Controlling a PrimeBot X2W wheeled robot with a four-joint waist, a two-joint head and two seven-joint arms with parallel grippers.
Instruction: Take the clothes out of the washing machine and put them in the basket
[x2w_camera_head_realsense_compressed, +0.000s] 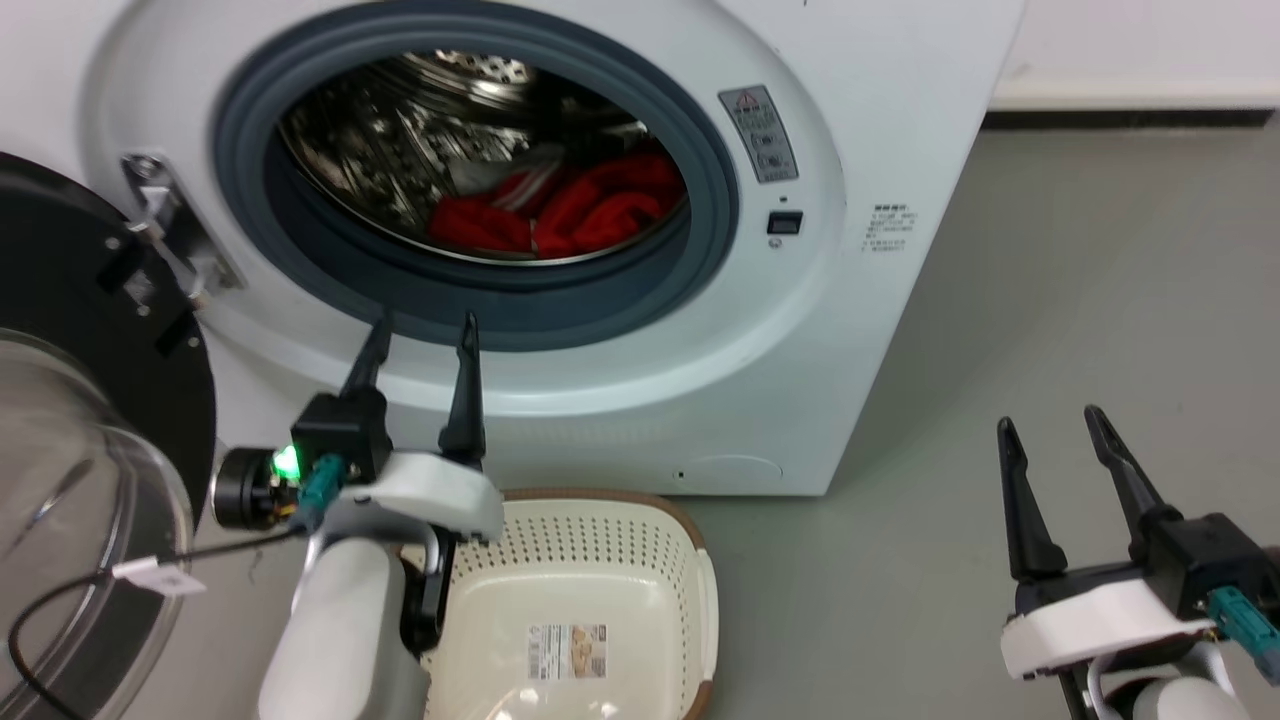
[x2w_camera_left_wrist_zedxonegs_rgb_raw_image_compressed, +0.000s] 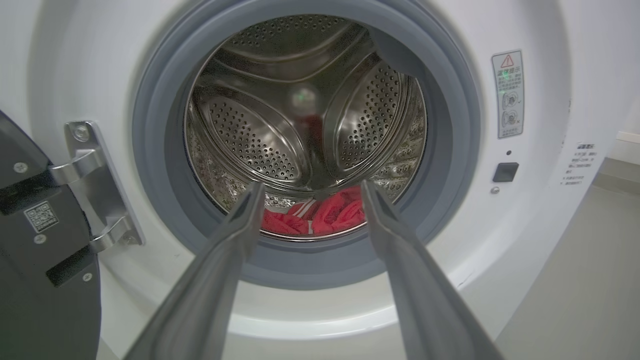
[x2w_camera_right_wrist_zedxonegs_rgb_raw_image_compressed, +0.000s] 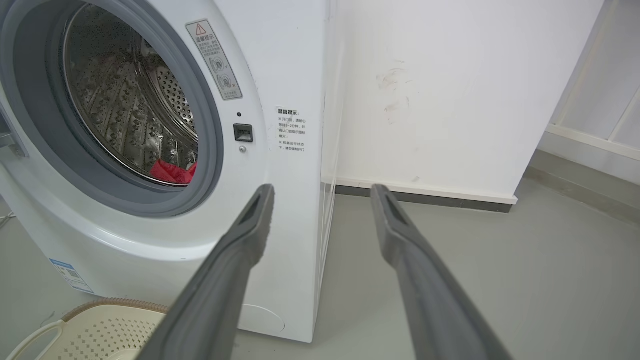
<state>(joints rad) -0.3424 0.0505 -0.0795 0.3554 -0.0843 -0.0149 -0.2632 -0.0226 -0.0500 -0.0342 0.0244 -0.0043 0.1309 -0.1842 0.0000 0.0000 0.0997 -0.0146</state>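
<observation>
At the lower left of the head view, my left gripper (x2w_camera_head_realsense_compressed: 425, 320) is hovering with its jaws spread apart and holding nothing, its tips lying just under the lower edge of the grey rubber ring (x2w_camera_head_realsense_compressed: 722, 200) of the washing machine (x2w_camera_head_realsense_compressed: 850, 200). Through my left wrist view, the round mouth is sitting wide open between my fingers, with free room all around inside the steel drum (x2w_camera_head_realsense_compressed: 400, 130). The clothes (x2w_camera_head_realsense_compressed: 560, 210) are lying bunched on the drum's bottom, toward the centre right of the opening, red with a bit of white stripe showing. The door (x2w_camera_head_realsense_compressed: 60, 300) is standing swung open at the far left of the frame, its hinge (x2w_camera_head_realsense_compressed: 170, 230) crowding the ring's left edge. The basket (x2w_camera_head_realsense_compressed: 600, 497) is sitting on the floor (x2w_camera_head_realsense_compressed: 1100, 300) at bottom centre, its brown rim close against the machine's front and my left forearm overlapping its left side. At the lower right, my right gripper (x2w_camera_head_realsense_compressed: 1048, 418) is waiting with jaws apart and holding nothing, over bare floor well clear of the machine's right corner.
</observation>
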